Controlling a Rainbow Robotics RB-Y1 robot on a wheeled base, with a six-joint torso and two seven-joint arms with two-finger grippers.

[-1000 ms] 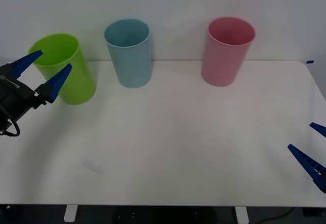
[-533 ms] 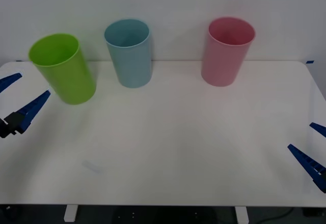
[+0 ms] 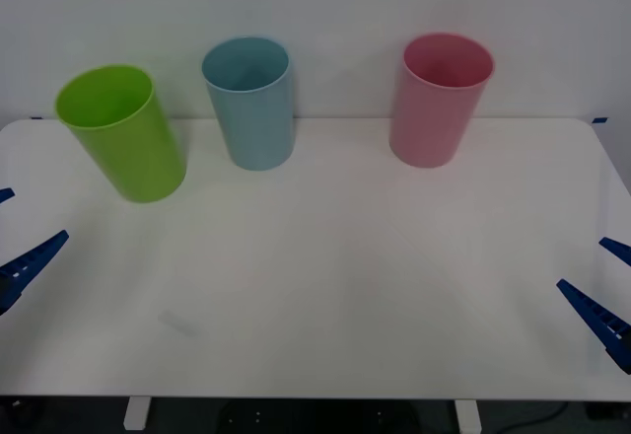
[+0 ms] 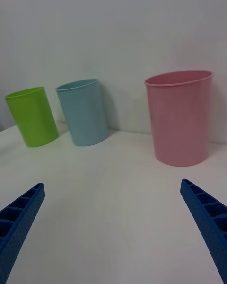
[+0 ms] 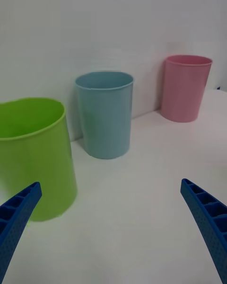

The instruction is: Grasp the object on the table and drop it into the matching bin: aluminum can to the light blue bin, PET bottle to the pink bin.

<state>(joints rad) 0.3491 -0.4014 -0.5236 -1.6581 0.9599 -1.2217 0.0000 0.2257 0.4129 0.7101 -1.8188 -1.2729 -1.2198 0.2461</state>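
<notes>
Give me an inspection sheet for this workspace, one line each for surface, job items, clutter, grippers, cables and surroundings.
Surface: white table, faint smudge near the front left.
Job's things: light blue bin and pink bin upright at the back, apart; no can or bottle seen on the tabletop.
Clutter: lime green bin upright, back left.
Grippers: left gripper open at the table's left edge, holding nothing; right gripper open at the right edge, holding nothing.
Cables: a dark cable below the table's front edge, right of centre.
Surroundings: plain white wall behind the bins.

The light blue bin (image 3: 248,102) and pink bin (image 3: 440,98) stand upright, well apart, at the white table's (image 3: 335,276) far edge.
</notes>
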